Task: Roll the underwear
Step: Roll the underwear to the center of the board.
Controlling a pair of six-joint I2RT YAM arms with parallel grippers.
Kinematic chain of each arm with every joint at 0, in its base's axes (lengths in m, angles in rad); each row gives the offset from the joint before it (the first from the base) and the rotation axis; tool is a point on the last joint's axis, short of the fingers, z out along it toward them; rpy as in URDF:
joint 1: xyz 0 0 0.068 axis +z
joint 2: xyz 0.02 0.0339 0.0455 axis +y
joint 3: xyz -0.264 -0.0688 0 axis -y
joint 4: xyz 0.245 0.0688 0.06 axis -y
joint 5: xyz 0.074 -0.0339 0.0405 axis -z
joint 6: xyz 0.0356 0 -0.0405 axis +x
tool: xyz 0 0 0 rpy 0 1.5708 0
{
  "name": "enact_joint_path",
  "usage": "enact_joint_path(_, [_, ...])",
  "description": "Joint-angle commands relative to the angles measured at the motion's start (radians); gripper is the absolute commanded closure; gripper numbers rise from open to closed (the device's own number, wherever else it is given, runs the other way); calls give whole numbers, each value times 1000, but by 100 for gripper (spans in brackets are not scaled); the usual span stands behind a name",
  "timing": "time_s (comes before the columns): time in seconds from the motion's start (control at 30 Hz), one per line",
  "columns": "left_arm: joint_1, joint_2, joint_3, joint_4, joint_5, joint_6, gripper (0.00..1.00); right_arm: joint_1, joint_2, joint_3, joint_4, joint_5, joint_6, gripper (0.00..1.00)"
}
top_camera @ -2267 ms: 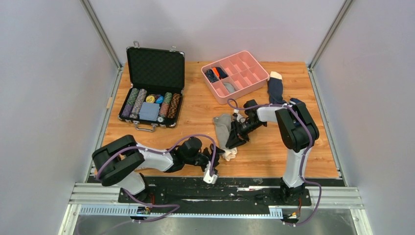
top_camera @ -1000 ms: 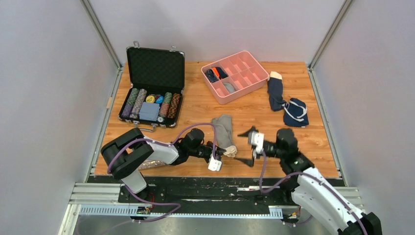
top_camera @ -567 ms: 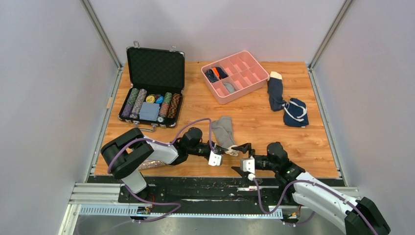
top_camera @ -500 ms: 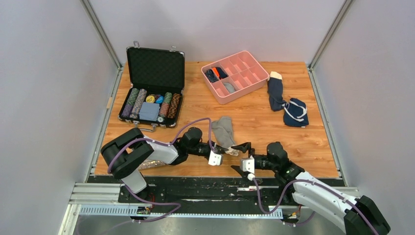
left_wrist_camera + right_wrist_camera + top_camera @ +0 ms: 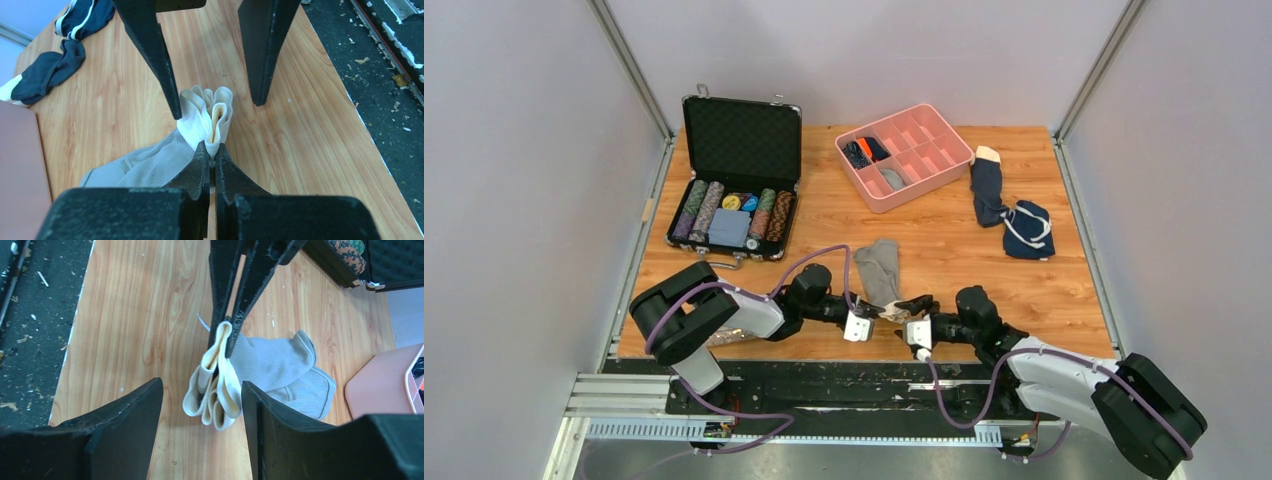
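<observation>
Between left pincer [image 5: 210,150] and right pincer [image 5: 200,390] — one underwear [image 5: 272,362].

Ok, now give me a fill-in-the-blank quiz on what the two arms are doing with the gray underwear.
1. The left gripper is ____ on the underwear's cream band.
2. The right gripper is ____, its fingers either side of that band.
3. Seen from above, the pink tray sits to the ____ of the chip case.
Missing words: shut, open, right.
</observation>
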Motion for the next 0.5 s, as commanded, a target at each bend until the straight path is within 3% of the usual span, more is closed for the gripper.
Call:
enact_joint_path(0.0, [7,-9,-11,61,31,19,100,5,19,30,86,12,9,41])
enact_joint_path(0.4, [23,-6,-17,108,34,-17,100,7,224,91,180,69,-21,58])
enact_joint_path(0.47, [26,-14,-23,98,37,-7,100,7,242,110,173,78,-21,67])
